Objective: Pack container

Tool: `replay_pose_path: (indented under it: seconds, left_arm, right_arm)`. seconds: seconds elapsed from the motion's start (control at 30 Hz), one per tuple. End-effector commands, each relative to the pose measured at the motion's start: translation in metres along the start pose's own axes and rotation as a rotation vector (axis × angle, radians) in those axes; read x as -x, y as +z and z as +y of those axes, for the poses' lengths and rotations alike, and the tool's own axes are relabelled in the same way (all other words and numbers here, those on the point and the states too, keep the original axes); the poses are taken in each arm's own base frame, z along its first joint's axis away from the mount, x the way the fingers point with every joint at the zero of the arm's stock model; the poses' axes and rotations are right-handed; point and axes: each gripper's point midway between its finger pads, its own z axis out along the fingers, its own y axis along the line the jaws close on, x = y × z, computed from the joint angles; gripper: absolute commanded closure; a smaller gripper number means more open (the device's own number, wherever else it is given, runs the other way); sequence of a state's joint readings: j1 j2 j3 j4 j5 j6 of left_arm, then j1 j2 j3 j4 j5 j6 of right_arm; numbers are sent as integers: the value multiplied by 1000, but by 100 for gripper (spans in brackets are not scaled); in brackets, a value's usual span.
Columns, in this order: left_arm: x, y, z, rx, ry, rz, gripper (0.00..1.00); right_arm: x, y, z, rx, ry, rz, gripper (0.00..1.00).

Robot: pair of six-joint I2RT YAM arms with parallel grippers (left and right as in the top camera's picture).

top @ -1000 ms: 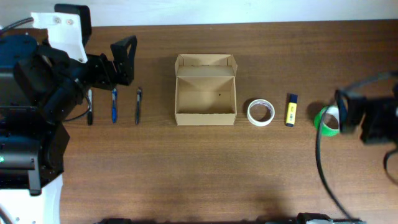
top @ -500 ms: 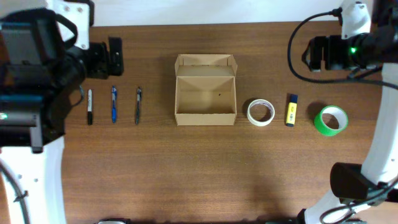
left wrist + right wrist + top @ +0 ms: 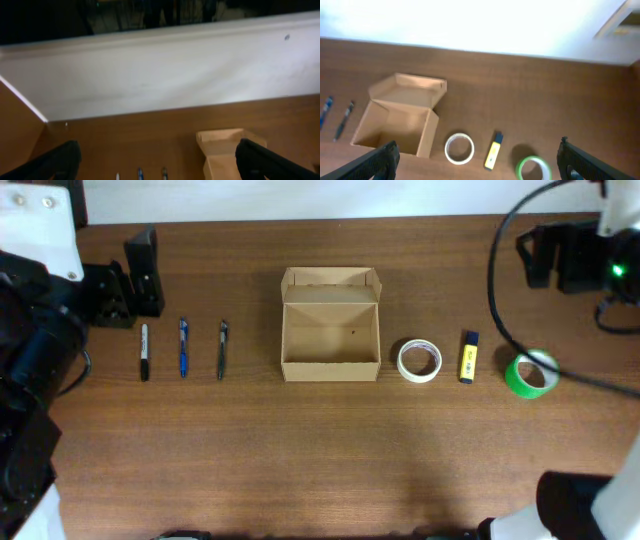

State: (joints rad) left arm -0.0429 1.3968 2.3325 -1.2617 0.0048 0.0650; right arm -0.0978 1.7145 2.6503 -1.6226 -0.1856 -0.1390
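Right arm outward; tape beside container

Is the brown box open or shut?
Open: the light-brown cardboard box has its flap lid folded back, and its inside shows.

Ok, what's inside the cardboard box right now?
The container stands open, lid flap folded back. Overhead shows only bare cardboard floor and one small dark speck; nothing packed. Its walls may hide the floor's very edges.

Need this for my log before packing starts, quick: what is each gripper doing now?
Left gripper: open, holding nothing.
Right gripper: open, holding nothing.
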Motion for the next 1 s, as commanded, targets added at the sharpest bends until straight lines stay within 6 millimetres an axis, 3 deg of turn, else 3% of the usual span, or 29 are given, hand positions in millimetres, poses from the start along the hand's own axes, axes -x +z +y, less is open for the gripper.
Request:
replay_pose_path:
  seconds: [0.0,0.13,0.23,0.33,0.43,0.47,0.57,0.63,0.67,0.8,0.97]
  left_arm:
    - [-7,7,0,3,20,37,0]
    - [-11,6,0,2,20,52,0]
    - [-12,4,0,2,20,55,0]
    - [-14,1,0,2,20,58,0]
    - [-13,-4,0,3,20,48,1]
    - [-12,-6,0,3,20,45,0]
    - [-12,-9,0,3,20,39,0]
    - [-12,-11,0,3,20,40,0]
    - [-14,-11,0,3,20,47,0]
    - [-18,-11,0,2,20,62,1]
    - [-23,-12,-1,1,20,85,0]
  right_arm:
    - [1,-2,-7,-31,-24,-4,1]
    - [-6,-5,-45,-237,59,26,1]
    - [-17,-7,-92,-407,216,53,2]
    - [-46,6,-133,-483,366,151,10]
    - [-92,33,-162,-482,499,325,7]
    - [-106,42,-165,-464,528,380,2]
    - [-147,67,-166,-408,591,536,1]
    - [-172,85,-151,-310,603,637,1]
    - [-192,99,-134,-215,595,721,1]
    - [-235,119,-124,-170,609,855,1]
    - [-270,146,-144,-259,627,872,1]
